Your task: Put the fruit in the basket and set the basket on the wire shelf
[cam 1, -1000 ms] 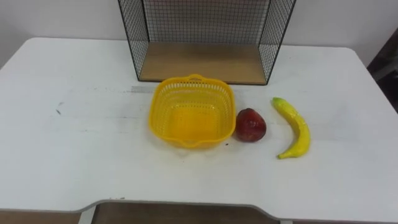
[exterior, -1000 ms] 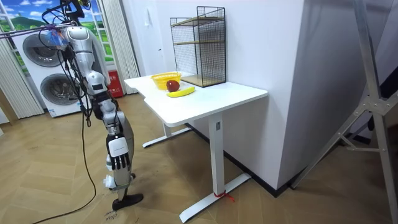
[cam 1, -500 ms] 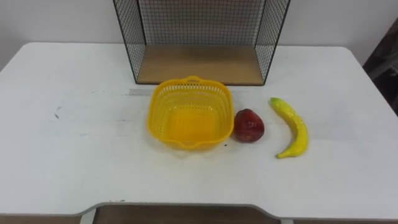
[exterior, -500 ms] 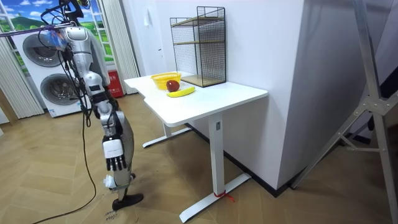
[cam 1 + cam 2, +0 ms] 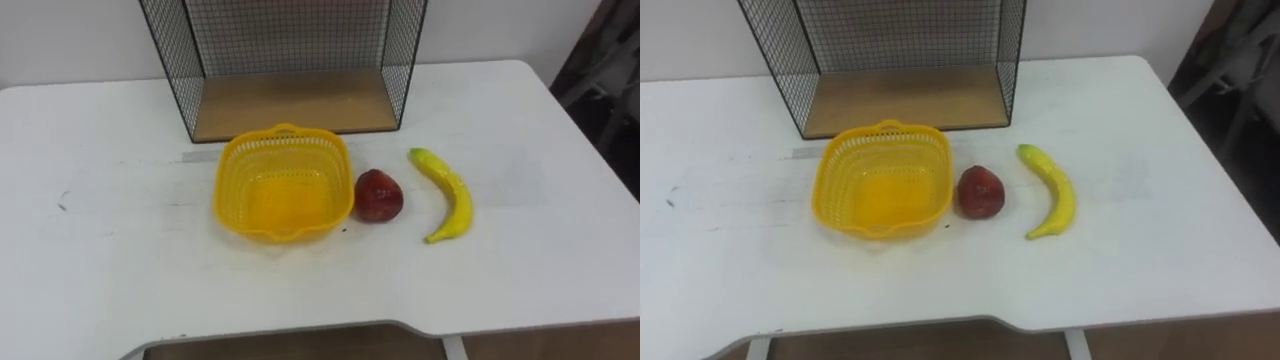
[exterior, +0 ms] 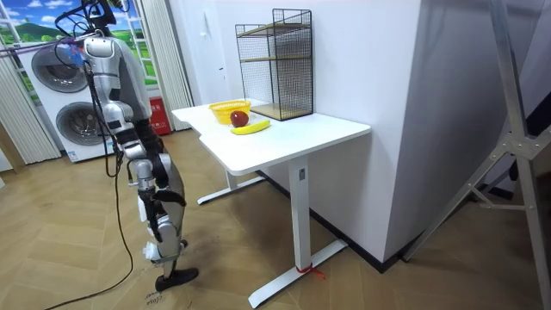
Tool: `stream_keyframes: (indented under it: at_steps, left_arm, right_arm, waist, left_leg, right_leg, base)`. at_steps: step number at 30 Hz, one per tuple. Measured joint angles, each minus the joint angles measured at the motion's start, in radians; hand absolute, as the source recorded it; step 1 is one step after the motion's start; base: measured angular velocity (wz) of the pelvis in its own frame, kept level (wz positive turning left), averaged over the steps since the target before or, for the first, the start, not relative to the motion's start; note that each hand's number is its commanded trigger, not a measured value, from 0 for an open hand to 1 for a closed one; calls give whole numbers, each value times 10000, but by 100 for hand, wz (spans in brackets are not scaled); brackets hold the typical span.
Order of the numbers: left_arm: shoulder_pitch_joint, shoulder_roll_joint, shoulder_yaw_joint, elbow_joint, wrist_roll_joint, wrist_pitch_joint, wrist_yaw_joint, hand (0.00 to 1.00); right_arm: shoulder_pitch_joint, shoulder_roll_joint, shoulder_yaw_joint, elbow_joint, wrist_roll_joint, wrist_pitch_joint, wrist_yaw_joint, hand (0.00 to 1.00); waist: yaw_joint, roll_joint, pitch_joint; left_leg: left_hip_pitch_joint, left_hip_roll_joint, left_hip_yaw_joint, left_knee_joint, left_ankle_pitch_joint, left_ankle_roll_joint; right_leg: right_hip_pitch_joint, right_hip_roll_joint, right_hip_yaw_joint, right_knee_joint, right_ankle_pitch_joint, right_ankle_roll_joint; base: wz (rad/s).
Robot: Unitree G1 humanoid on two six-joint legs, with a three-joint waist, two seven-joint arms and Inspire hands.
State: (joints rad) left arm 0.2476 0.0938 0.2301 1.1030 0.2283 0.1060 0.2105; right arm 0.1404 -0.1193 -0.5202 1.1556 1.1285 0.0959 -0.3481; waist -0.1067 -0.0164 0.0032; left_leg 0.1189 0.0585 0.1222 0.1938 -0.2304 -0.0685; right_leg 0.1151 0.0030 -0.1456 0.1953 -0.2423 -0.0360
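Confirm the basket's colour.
Yellow: the basket is plain yellow with slotted walls. It shows best in the left eye view.

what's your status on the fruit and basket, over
Right hand low at my side, short of the table. Basket empty, in front of the wire shelf; red fruit and banana on the table to its right. Nothing in the way.

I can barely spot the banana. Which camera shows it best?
The left eye view: the banana lies whole and close, seen from above, its green tip clear. The right eye view shows it equally well; the room view, just a distant yellow streak.
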Motion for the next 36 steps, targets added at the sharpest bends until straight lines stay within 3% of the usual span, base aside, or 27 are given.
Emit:
stream_keyframes:
  at_steps: [4,7,12,16,18,21,28,36]
  left_arm:
    - [208,347,517,-387,0,-216,-24,0]
    - [433,546,795,-537,87,-234,-24,0]
    - [492,624,818,-768,309,-261,-46,0]
    - [514,651,392,-822,394,-267,-68,0]
    - [517,660,365,-1037,394,-276,-65,0]
    - [604,741,-120,-1039,405,-304,-65,0]
    - [551,742,-216,-1039,489,-436,-281,0]
    - [556,733,-213,-941,491,-440,-491,0]
  right_arm:
    - [-362,-532,-1646,-849,733,-211,-616,0]
    - [-403,-778,-2193,-1776,485,-475,-1241,0]
    - [-509,-1106,-2210,-4392,-648,-1083,-2730,0]
    - [-644,-1195,-1641,-7052,-3484,-1325,-3840,0]
    - [-637,-1217,-1504,-8011,-3992,-1390,-3978,0]
    - [-629,-1276,-808,-9416,-5390,-1404,-4198,0]
    - [-617,-1436,141,-11089,-7542,-1403,-3439,0]
    - [-624,-1802,1157,-12010,-8593,-1363,-882,0]
  waist:
    - [-55,-232,-16]
    - [-64,-412,-14]
    - [-10,-720,67]
    - [36,-644,70]
    - [38,-595,-11]
    - [84,-515,-1]
    - [249,-501,10]
    - [587,-635,57]
  left_leg:
    - [-20,-19,-31,-3,0,0]
    - [-18,-20,-6,-48,5,10]
    - [-243,-24,-12,-47,25,43]
    - [-324,-36,70,-32,32,55]
    - [-398,-36,63,-46,70,118]
    - [-399,-34,67,-72,77,128]
    - [-374,-29,43,-128,92,153]
    - [-329,-20,59,-133,112,185]
  right_leg:
    - [0,-10,0,-26,9,15]
    - [-31,-9,-5,-7,8,15]
    - [-303,-12,28,85,26,31]
    - [-411,-26,44,99,55,54]
    - [-493,-25,37,94,87,54]
    - [-470,-25,-29,117,95,48]
    - [-450,-33,-90,130,102,40]
    - [-433,-42,-100,195,121,37]
  base:
    - [-2]
    - [0]
    - [-1]
    - [-4]
    - [6]
    - [1]
    - [2]
    - [0]
